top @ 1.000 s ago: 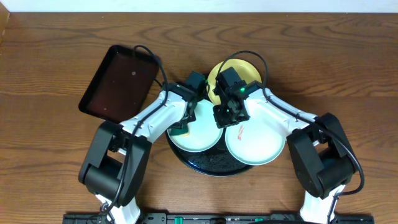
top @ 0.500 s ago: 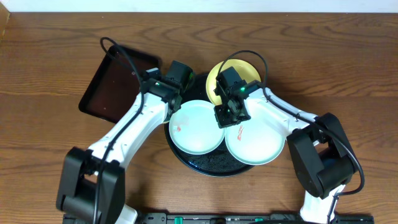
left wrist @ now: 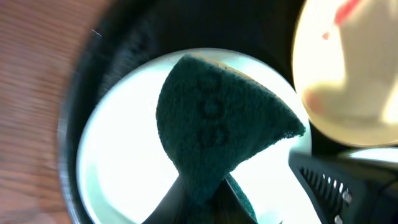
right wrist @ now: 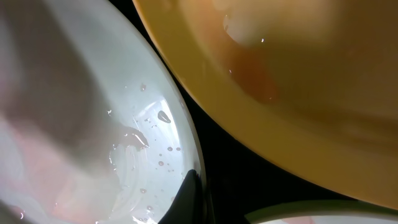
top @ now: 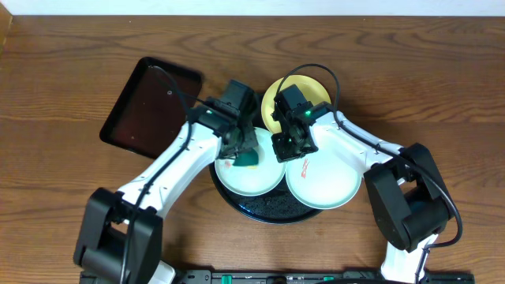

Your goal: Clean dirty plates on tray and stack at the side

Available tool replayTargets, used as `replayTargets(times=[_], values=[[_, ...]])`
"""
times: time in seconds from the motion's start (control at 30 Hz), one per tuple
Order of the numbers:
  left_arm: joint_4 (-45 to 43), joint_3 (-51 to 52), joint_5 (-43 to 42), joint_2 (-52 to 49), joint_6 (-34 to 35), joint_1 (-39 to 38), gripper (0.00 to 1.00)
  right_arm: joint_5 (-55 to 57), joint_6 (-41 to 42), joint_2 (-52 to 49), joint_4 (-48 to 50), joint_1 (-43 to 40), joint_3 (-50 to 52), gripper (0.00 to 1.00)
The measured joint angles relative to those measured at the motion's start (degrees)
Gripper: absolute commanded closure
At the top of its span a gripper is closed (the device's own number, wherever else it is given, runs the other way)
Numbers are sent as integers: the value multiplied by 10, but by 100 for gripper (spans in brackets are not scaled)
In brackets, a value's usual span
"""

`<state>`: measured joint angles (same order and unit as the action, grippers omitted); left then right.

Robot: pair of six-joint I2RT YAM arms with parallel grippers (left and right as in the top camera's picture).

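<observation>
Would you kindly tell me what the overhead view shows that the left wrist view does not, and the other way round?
Only the overhead view shows the rectangular dark tray and the red smear on the right mint plate. Only the left wrist view shows the marking pressed into the sponge and a reddish patch on the yellow plate. Both show the left gripper holding that green sponge over the left mint plate, inside the round black tray.

The right arm (top: 347,140) hides part of the yellow plate (top: 318,91), perhaps its middle and near rim.
</observation>
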<state>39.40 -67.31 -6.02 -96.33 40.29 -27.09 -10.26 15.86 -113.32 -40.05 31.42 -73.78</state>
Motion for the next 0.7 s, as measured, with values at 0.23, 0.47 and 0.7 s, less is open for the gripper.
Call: replayTargets(times=[0.23,0.47,0.7], values=[[-5,19,-16,-39,0,1,93,0,0,0,0,0,0,99],[-24,37,-20,-44,3,1,93,0,0,0,0,0,0,99],[-64,40,-32,-44,4,1,93,0,0,0,0,0,0,99]])
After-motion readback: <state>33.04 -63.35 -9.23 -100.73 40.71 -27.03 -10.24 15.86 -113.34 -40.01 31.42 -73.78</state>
